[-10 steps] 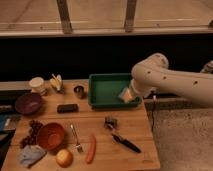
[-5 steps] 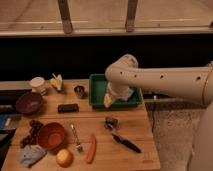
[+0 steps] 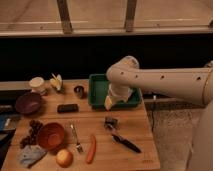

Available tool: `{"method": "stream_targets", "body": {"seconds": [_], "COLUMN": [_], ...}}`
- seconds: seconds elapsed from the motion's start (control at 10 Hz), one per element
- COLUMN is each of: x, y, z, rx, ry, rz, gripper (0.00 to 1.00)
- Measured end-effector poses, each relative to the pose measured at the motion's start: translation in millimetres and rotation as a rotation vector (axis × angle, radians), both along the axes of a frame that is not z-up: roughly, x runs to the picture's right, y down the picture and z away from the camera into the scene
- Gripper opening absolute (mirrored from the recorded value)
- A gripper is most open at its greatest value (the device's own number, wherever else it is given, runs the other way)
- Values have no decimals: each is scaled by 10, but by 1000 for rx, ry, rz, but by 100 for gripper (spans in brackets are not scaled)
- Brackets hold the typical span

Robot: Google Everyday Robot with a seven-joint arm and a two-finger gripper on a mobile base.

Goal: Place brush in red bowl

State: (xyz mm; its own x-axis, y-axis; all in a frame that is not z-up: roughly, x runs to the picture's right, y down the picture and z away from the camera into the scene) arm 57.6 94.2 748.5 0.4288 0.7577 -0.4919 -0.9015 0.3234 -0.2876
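Observation:
The brush (image 3: pixel 124 142) lies on the wooden table at the front right, its glossy black handle pointing right and its small greyish head (image 3: pixel 111 122) toward the tray. The red bowl (image 3: pixel 51 136) stands at the front left with nothing inside it. My gripper (image 3: pixel 112 101) hangs from the white arm that reaches in from the right. It is over the front left part of the green tray (image 3: pixel 98 84), a little behind the brush head and well to the right of the bowl. It is open and holds nothing.
A dark purple bowl (image 3: pixel 28 102), a white cup (image 3: pixel 36 84), a banana peel (image 3: pixel 56 81) and a small metal cup (image 3: pixel 79 91) stand at the back left. A black block (image 3: pixel 67 107), a fork (image 3: pixel 76 138), an orange sausage-shaped item (image 3: pixel 91 148), an orange (image 3: pixel 64 157), grapes (image 3: pixel 32 131) and a cloth (image 3: pixel 29 155) lie around the red bowl.
The arm has swung left across the green tray, carrying the gripper from the tray's right side to its front left. Nothing on the table has moved.

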Motion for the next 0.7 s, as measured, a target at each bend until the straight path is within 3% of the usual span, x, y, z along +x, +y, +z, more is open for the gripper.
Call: {"method": "stream_targets", "body": {"seconds": [0.1, 0.4, 0.7], "x": [12, -46, -151], "y": [146, 920, 1333], "z": [30, 60, 72], "rx": [-27, -158, -244], "ry": [7, 10, -14], "rz": [16, 95, 156], "gripper": [62, 62, 62]}}
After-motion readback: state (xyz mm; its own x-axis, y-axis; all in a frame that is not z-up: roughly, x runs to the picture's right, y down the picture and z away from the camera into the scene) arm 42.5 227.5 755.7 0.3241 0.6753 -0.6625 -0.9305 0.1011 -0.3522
